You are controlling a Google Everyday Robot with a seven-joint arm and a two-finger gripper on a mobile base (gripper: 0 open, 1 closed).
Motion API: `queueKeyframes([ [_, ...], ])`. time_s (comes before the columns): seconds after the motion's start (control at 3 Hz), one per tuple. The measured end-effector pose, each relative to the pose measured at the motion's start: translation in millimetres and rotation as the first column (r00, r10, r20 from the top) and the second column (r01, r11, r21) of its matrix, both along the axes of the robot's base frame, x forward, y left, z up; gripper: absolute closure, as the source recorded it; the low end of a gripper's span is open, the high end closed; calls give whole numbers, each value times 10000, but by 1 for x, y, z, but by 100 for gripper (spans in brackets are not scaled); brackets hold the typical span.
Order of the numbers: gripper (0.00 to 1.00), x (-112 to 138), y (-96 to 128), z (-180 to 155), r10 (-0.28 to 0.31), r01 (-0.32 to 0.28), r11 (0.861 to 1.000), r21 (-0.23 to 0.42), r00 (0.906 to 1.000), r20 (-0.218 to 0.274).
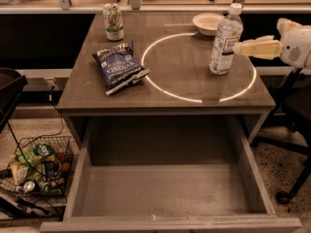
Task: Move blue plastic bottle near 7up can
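The blue plastic bottle (225,40), clear with a white cap and white label, stands upright at the right side of the table, inside the lit white ring. The 7up can (113,22) stands upright at the table's far left corner. My gripper (239,48) reaches in from the right edge at the height of the bottle's label. Its tip is right beside the bottle's right side, and I cannot tell if it touches. It holds nothing that I can see.
A dark blue chip bag (120,68) lies on the left half of the grey table (97,93). A white bowl (208,23) sits behind the bottle. An open drawer (165,193) juts out below the front edge. A wire basket of items (36,169) stands on the floor at left.
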State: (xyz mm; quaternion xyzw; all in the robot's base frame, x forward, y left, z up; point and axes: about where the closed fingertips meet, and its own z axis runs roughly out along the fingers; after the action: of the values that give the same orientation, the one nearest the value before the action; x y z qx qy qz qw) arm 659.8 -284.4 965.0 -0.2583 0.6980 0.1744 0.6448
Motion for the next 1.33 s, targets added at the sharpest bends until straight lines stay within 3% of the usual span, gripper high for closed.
queueKeyframes([
  [0.67, 0, 24, 22, -20, 375, -399, 9967, 707, 9987, 355],
  [1.33, 0, 45, 46, -23, 1023, -1033, 9927, 626, 9946, 193],
])
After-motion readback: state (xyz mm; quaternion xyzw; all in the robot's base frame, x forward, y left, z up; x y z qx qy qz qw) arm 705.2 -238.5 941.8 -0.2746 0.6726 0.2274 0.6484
